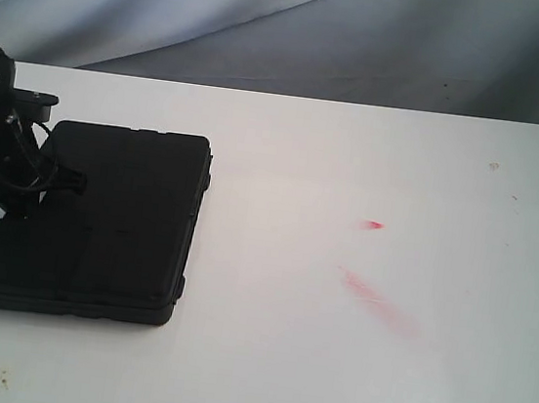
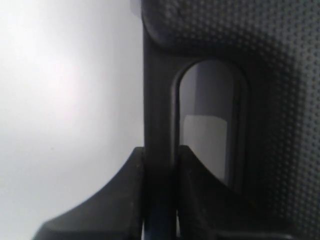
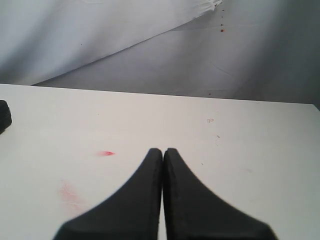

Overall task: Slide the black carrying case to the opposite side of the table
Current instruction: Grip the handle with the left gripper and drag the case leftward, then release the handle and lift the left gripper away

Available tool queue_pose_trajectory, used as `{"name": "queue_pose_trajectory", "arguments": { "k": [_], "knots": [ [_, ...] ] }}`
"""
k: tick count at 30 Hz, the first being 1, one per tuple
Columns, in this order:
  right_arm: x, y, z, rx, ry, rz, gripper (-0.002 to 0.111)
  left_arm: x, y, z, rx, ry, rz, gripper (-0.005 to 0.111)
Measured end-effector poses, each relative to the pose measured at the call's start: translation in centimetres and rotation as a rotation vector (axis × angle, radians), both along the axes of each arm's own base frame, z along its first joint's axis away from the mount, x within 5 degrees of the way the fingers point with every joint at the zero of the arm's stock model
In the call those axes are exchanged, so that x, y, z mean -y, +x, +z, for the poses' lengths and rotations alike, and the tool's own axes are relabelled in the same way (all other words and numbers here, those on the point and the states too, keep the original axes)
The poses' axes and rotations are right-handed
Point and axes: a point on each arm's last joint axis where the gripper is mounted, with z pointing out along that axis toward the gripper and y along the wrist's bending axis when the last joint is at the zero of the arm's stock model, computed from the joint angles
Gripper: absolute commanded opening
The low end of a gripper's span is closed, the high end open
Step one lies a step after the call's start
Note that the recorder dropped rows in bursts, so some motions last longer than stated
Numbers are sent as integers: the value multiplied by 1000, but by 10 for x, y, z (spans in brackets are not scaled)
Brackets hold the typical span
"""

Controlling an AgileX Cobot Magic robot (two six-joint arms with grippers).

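- Flat black textured plastic carrying case [image 1: 100, 220] lies at your plain white tabletop's [image 1: 347, 368] left.
- Left gripper [image 2: 160, 151] clamps its handle [image 2: 160, 100]; right gripper [image 3: 163, 152] pinched together, empty.
- Exterior view: that grip is lost, black on black.

A large plain white flat table [image 1: 326, 385] is carrying a black rectangular plastic carrying case [image 1: 100, 220], which is lying flat near the left side in the exterior view. Well apart from it, toward the middle, a small bright red spot [image 1: 372, 225] and a longer faint pink-red smear [image 1: 375, 301] are marking the surface. A few tiny grey specks [image 1: 493, 166] are dotting the far right part.
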Motion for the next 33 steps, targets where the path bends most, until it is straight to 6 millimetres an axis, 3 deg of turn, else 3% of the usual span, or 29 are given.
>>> {"name": "queue_pose_trajectory", "arguments": {
  "k": [11, 27, 29, 33],
  "knots": [
    [0, 0, 0, 0, 0, 0, 0, 1, 0, 0, 1, -5, 2, 31],
    [0, 0, 0, 0, 0, 0, 0, 2, 0, 1, -2, -9, -7, 32],
    [0, 0, 0, 0, 0, 0, 0, 2, 0, 5, 10, -10, -7, 32],
    [0, 0, 0, 0, 0, 0, 0, 2, -2, 39, 95, -13, -30, 32]
  ]
}}
